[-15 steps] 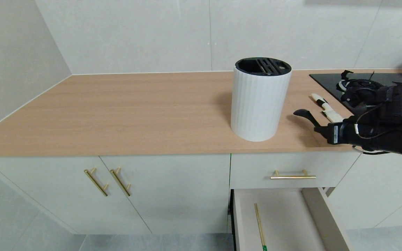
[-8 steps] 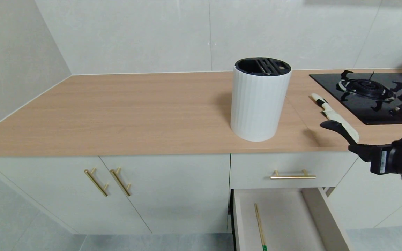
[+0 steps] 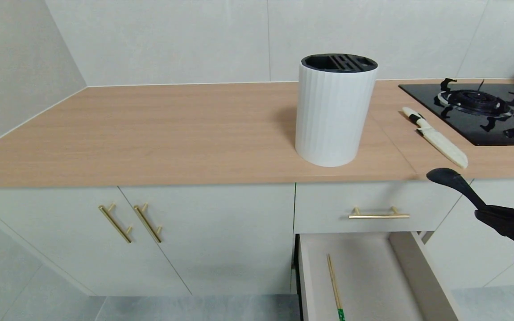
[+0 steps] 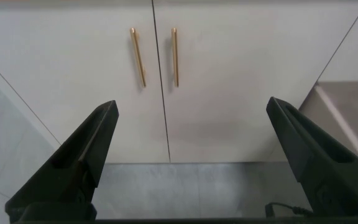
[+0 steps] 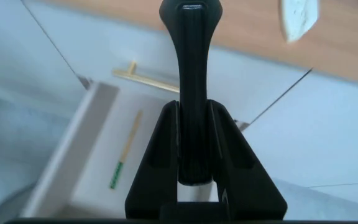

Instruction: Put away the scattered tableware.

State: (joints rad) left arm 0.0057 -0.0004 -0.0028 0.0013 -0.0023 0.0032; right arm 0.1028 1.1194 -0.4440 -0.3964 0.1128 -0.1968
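The right gripper is clamped on a black utensil, whose long axis runs straight out from the jaws. The open drawer lies below them, toward the robot's left. The left gripper hangs spread and empty.

Left of the white holder the table is just bare wood, tons of room, but right of it a knife lies in the way before the stove, and below it the open drawer has a chopstick along its floor.
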